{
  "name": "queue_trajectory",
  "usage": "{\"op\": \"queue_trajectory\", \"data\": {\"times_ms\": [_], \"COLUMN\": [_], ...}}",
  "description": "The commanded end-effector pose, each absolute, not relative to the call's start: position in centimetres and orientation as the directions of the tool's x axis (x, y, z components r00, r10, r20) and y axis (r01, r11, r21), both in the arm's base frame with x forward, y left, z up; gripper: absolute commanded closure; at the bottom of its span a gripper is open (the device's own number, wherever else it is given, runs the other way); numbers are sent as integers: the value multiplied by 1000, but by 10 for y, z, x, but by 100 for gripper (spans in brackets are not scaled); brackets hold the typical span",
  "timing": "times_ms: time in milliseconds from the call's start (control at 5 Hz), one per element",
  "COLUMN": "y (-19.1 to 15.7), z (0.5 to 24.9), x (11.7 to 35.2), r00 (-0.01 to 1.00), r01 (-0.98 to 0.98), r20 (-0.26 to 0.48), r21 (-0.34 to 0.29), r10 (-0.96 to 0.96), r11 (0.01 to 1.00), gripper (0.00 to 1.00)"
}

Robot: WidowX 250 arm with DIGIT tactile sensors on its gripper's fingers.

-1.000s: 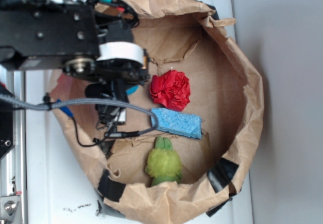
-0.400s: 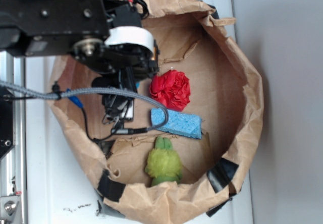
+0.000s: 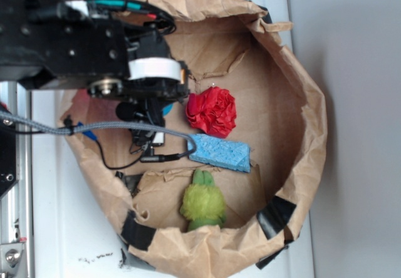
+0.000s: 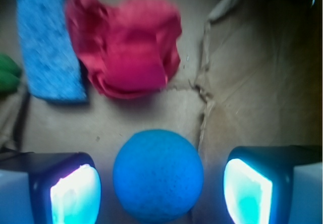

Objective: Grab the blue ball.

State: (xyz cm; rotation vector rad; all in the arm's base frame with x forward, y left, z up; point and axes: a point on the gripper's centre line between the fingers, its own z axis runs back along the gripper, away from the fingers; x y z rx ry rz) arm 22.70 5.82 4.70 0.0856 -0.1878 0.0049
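Observation:
In the wrist view the blue ball (image 4: 158, 176) lies on the brown paper floor between my two fingers, nearer the left pad (image 4: 75, 193) than the right pad (image 4: 247, 191), with a gap on each side. My gripper (image 4: 161, 191) is open around it. From the exterior view the gripper (image 3: 145, 128) hangs low inside the paper bag at its left side. There the arm hides nearly all of the blue ball (image 3: 166, 109), and only a blue sliver shows.
The brown paper bag (image 3: 301, 121) has tall crumpled walls all round. Inside lie a red ruffled wad (image 3: 212, 111), a light blue sponge block (image 3: 219, 153) and a green plush toy (image 3: 202, 201). In the wrist view the wad (image 4: 128, 52) and sponge (image 4: 48, 42) lie just beyond the ball.
The arm's wrist swung a little toward the bag's far rim and came back. The red wad, sponge and green toy have not moved.

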Motion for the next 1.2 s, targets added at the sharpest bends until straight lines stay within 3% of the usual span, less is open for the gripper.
{"op": "queue_trajectory", "data": {"times_ms": [0,200,400,1000], "y": [45,36,32,33], "z": [31,34,36,65], "x": [235,244,251,246], "r00": [962,959,961,956], "r01": [-36,-66,-112,-67], "r20": [273,280,267,288], "r21": [122,112,118,31], "r10": [1,32,77,55], "r11": [992,991,987,997], "gripper": [0,0,100,100]}}
